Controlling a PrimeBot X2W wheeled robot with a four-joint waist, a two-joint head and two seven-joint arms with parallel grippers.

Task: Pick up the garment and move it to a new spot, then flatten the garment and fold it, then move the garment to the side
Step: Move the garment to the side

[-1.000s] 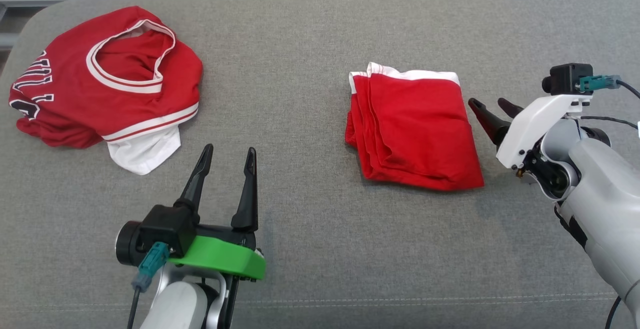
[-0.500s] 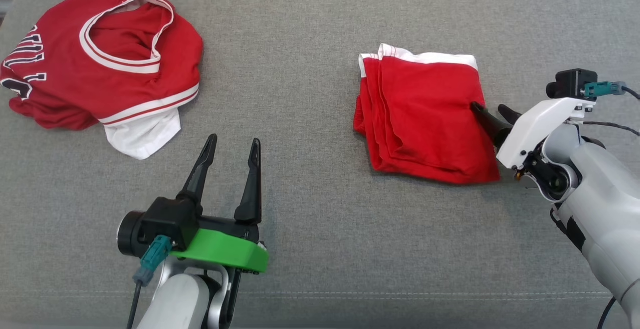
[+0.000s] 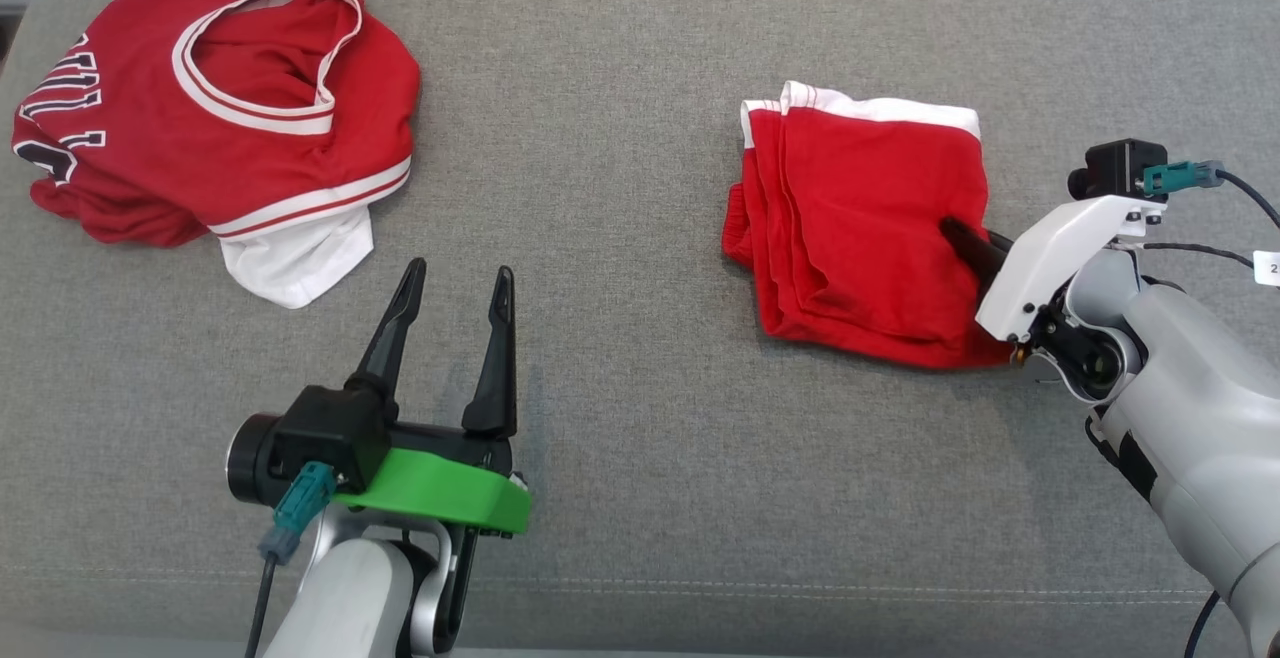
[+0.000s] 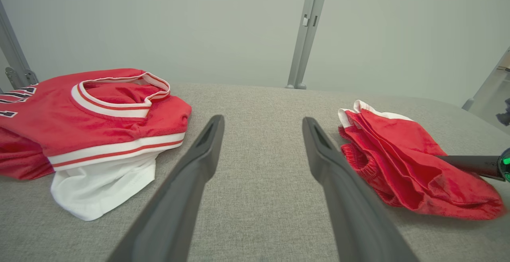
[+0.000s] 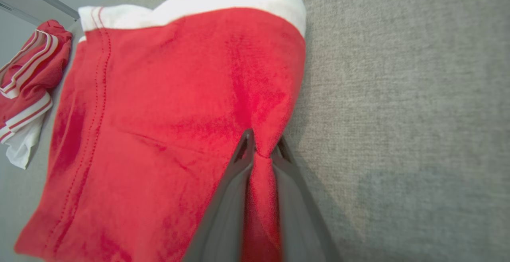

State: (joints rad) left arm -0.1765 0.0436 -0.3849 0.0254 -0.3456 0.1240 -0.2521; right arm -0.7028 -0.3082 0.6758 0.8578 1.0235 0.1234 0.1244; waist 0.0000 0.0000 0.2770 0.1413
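Observation:
The garment (image 3: pixel 870 228) is a folded red piece with a white band along its far edge, lying flat on the grey cushion at the right. My right gripper (image 3: pixel 960 238) reaches in from the right and is shut on the garment's right edge. In the right wrist view the red cloth (image 5: pixel 179 106) is bunched into a pinched ridge between the closed fingers of this gripper (image 5: pixel 263 142). My left gripper (image 3: pixel 459 273) stands open at the lower left over bare cushion, well apart from the garment (image 4: pixel 398 154), with nothing between the fingers of that gripper (image 4: pixel 263 120).
A crumpled red jersey (image 3: pixel 200 108) with white trim and a white layer beneath lies at the far left of the grey cushion (image 3: pixel 600 138). The jersey (image 4: pixel 79 110) sits just left of my left fingers. A pale wall with metal posts (image 4: pixel 306 31) stands behind the cushion.
My right gripper has slid left onto the garment's right edge and shut on the cloth. The head camera has tilted slightly. The left gripper has stayed open in place.

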